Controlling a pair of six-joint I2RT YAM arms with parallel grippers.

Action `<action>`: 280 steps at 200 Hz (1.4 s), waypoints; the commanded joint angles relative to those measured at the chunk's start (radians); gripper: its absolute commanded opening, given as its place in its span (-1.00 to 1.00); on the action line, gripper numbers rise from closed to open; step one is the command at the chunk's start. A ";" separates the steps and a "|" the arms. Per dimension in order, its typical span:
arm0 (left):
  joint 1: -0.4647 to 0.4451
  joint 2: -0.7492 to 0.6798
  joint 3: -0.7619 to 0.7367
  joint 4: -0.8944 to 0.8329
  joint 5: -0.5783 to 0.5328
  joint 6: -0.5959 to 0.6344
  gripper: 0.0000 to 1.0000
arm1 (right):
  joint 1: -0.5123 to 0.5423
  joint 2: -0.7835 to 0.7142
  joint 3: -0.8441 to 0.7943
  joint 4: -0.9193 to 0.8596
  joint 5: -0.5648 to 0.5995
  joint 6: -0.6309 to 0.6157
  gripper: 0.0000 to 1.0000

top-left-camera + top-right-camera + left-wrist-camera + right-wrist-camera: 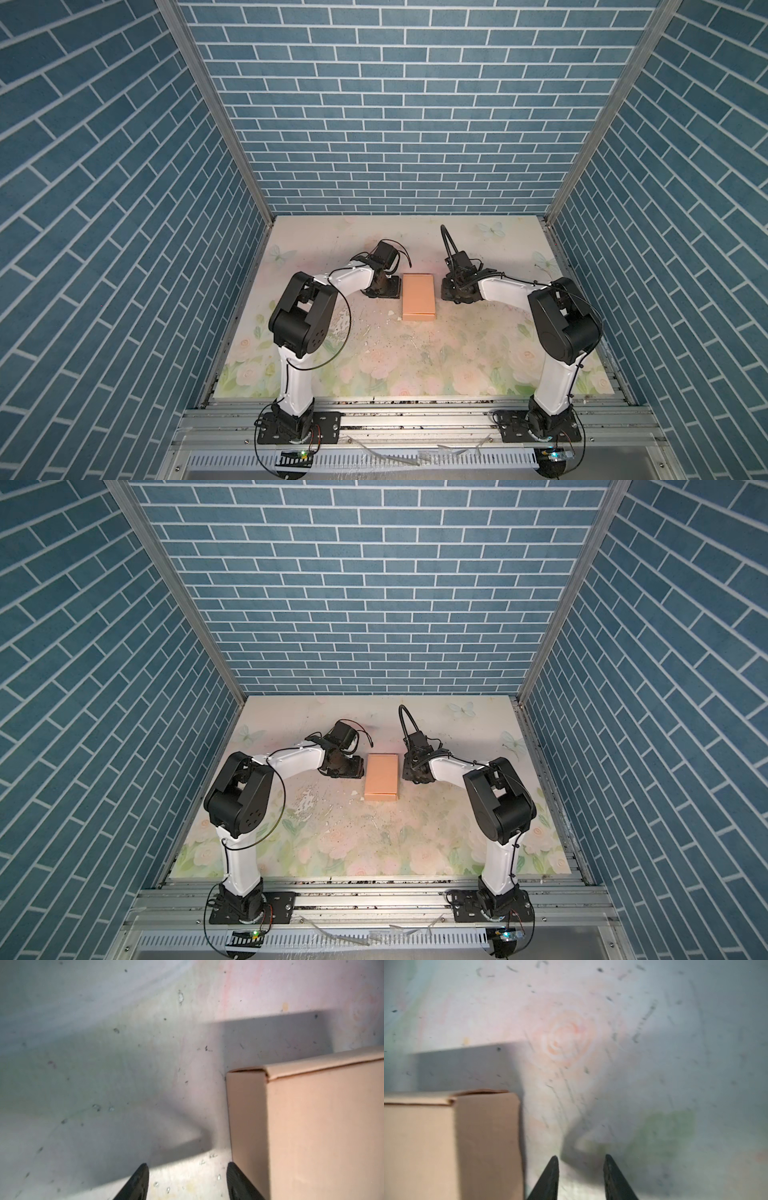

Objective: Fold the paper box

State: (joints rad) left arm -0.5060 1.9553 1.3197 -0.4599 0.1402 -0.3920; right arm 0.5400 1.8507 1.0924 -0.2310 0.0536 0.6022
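Cardboard of a plain peach-tan makes up the paper box (418,297), which lies flat on the floral worktop (374,357) as a closed, shallow rectangle, its long sides running away from the arm bases. In both top views it sits midway between the two arms, a little toward the back wall of blue brick pattern (395,124). The left hand (387,290) is low over the worktop just beside the box's left long side, and the right hand (451,291) is likewise low near the right long side, with a slightly wider strip of bare surface between. From the left wrist camera the left hand (187,1167) has its fingers spread fairly wide with only worktop between them; one fingertip (233,1169) stands right against the side wall of the box (311,1126), perhaps touching it, though the blur leaves that unsure. From the right wrist camera the right hand (581,1159) shows a narrower gap, also empty, and it stands clear of the box (446,1147), whose top seam and corner tuck lie shut.
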 commanded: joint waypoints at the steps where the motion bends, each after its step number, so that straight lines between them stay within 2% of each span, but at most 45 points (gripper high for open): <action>1: 0.006 -0.064 -0.043 -0.022 -0.036 -0.013 0.25 | -0.010 -0.049 -0.064 -0.023 0.013 0.016 -0.24; 38: -0.009 -0.143 -0.152 -0.003 -0.036 -0.060 0.25 | 0.003 -0.128 -0.185 0.045 -0.022 0.055 -0.25; 71: -0.050 -0.193 -0.228 0.010 -0.035 -0.113 0.25 | 0.065 -0.142 -0.224 0.069 -0.038 0.083 -0.26; 136: -0.149 -0.139 -0.232 0.027 -0.036 -0.172 0.24 | 0.192 -0.110 -0.202 0.056 -0.039 0.158 -0.27; 210: -0.183 -0.110 -0.193 0.049 -0.008 -0.183 0.24 | 0.198 -0.084 -0.246 0.196 -0.135 0.258 -0.27; 253: -0.182 -0.104 -0.175 0.030 -0.009 -0.181 0.24 | 0.198 -0.063 -0.230 0.183 -0.135 0.250 -0.27; 280: -0.152 -0.141 -0.189 0.016 -0.028 -0.178 0.30 | 0.179 -0.082 -0.240 0.136 -0.082 0.213 -0.25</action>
State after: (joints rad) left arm -0.6571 1.8229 1.1179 -0.4629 0.0711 -0.5724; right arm 0.7128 1.7290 0.8703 -0.0154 0.0338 0.8001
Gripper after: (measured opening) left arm 0.630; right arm 0.368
